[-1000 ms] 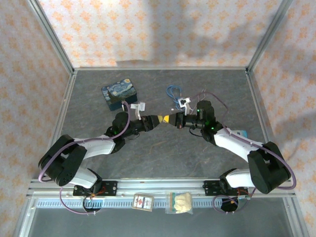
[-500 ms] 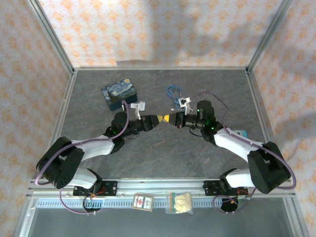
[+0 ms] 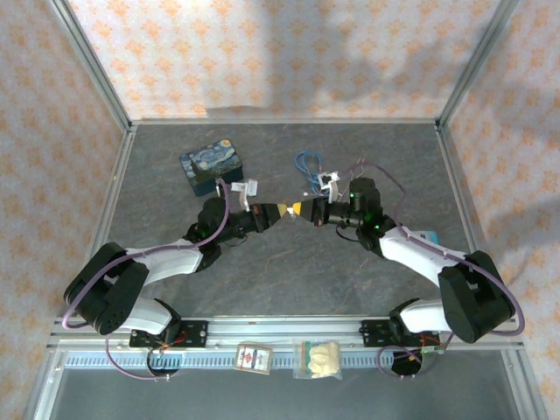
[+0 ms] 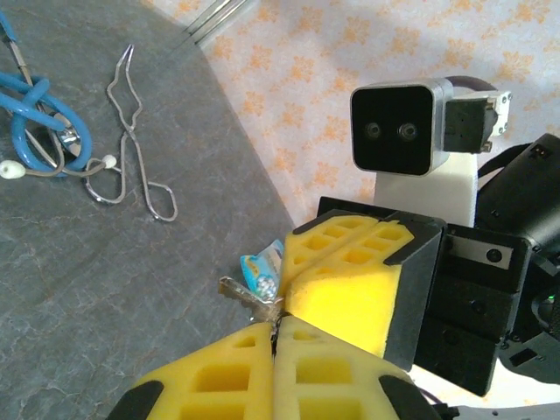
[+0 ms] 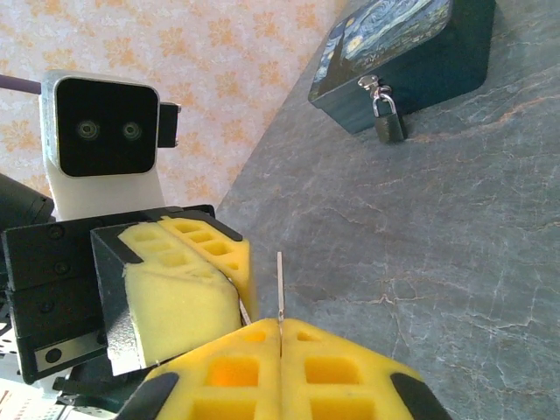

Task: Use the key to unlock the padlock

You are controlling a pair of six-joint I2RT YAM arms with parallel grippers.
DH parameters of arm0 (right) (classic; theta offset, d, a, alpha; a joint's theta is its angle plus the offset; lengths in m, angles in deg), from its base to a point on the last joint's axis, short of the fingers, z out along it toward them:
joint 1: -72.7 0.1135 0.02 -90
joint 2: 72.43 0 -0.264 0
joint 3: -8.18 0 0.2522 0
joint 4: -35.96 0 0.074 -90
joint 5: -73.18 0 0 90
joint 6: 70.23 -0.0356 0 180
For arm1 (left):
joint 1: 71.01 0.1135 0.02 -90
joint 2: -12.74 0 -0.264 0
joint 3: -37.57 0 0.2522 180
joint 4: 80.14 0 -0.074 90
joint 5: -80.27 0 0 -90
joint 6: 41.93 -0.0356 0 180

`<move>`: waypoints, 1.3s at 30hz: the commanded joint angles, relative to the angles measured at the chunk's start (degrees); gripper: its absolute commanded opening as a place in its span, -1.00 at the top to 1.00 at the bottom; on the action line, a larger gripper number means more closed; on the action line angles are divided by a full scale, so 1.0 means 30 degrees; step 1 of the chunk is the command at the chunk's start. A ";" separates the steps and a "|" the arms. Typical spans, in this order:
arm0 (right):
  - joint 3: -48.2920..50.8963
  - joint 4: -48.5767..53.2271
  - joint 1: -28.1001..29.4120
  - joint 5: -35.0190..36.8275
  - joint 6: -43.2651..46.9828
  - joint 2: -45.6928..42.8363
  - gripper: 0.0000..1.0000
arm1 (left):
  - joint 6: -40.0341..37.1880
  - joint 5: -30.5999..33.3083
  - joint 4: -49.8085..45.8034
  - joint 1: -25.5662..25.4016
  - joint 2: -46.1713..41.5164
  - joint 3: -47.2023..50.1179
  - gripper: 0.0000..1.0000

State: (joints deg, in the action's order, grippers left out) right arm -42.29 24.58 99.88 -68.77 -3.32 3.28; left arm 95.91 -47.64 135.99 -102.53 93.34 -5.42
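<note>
Right wrist: right claw point(image 5: 280, 331) clamped on key point(image 5: 279, 282), blade edge-on, bow hidden in foam. Left wrist: left claw point(image 4: 274, 327) closed, grip on key unclear. Tiny padlock point(image 5: 388, 120) hangs off blue painted tin point(image 5: 404, 44), well apart.

No legible text anywhere; perhaps print on the small packet point(image 3: 255, 358), too blurred.

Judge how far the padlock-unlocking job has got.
Done: the key is off the table, pinched in the right gripper. In hand: the shut left gripper meets it mid-air, seemingly for a regrip. Left: the padlock hangs closed on the tin, untouched; inserting and turning remain.
</note>
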 commanded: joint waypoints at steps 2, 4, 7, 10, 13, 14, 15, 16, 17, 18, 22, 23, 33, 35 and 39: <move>-0.0133 0.0819 -0.0084 0.2439 0.0477 -0.0694 -0.08 | -0.1527 0.0232 -0.1771 -0.0069 -0.0688 -0.0779 1.00; -0.0102 0.1385 -0.0145 0.3739 0.0794 -0.1375 -0.31 | -0.2398 0.0466 -0.2964 -0.0070 -0.1033 -0.1065 1.00; 0.0061 0.1394 -0.0164 0.4301 0.1022 -0.2308 -0.40 | -0.3279 0.0692 -0.4318 -0.0070 -0.1413 -0.1462 1.00; 0.0177 0.0826 -0.0167 0.2462 0.1292 -0.2420 -0.34 | -0.3609 0.0345 -0.4833 -0.0056 -0.1448 -0.1845 1.00; 0.0276 0.0325 -0.0180 0.0842 0.1331 -0.2055 -0.27 | -0.3637 -0.1038 -0.4546 0.0093 -0.1278 -0.2275 1.00; 0.0278 0.0160 -0.0177 0.0247 0.1329 -0.1883 -0.24 | -0.3711 -0.1670 -0.4404 0.0137 -0.1248 -0.2378 1.00; 0.0252 -0.0096 -0.0183 -0.0382 0.1234 -0.1683 -0.20 | -0.3795 -0.2171 -0.4284 0.0156 -0.1225 -0.2510 1.00; 0.0239 -0.0332 -0.0166 -0.0841 0.1134 -0.1597 -0.18 | -0.3841 -0.2552 -0.4245 0.0148 -0.1208 -0.2575 1.00; 0.0183 -0.0484 -0.0163 -0.1207 0.1064 -0.1406 -0.15 | -0.3939 -0.2894 -0.4271 0.0139 -0.1218 -0.2707 1.00; 0.0144 -0.0499 -0.0165 -0.1420 0.1062 -0.1284 -0.13 | -0.3961 -0.3220 -0.4310 0.0146 -0.1195 -0.2797 1.00; 0.0118 -0.0755 -0.0174 -0.2323 0.0988 -0.0954 0.05 | -0.3954 -0.3536 -0.4322 0.0183 -0.1297 -0.2835 1.00; 0.0136 -0.0733 -0.0180 -0.2468 0.0977 -0.0846 0.13 | -0.3932 -0.3480 -0.4283 0.0197 -0.1360 -0.2811 1.00; 0.0699 -0.1053 -0.0158 -0.3257 0.0703 -0.0716 0.23 | -0.3402 -0.2539 -0.3542 0.0432 -0.1543 -0.2296 1.00; 0.0747 -0.1075 -0.0177 -0.3181 0.0697 -0.0712 0.33 | -0.3253 -0.2581 -0.3299 0.0429 -0.1502 -0.2268 1.00; 0.0676 -0.1383 -0.0179 -0.2989 0.0659 -0.0618 0.63 | -0.2888 -0.2852 -0.2964 0.0431 -0.1349 -0.2296 1.00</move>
State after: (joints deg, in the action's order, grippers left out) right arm -40.50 23.25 99.53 -76.94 -1.61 1.35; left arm 86.16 -55.79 123.62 -101.64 90.12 -12.16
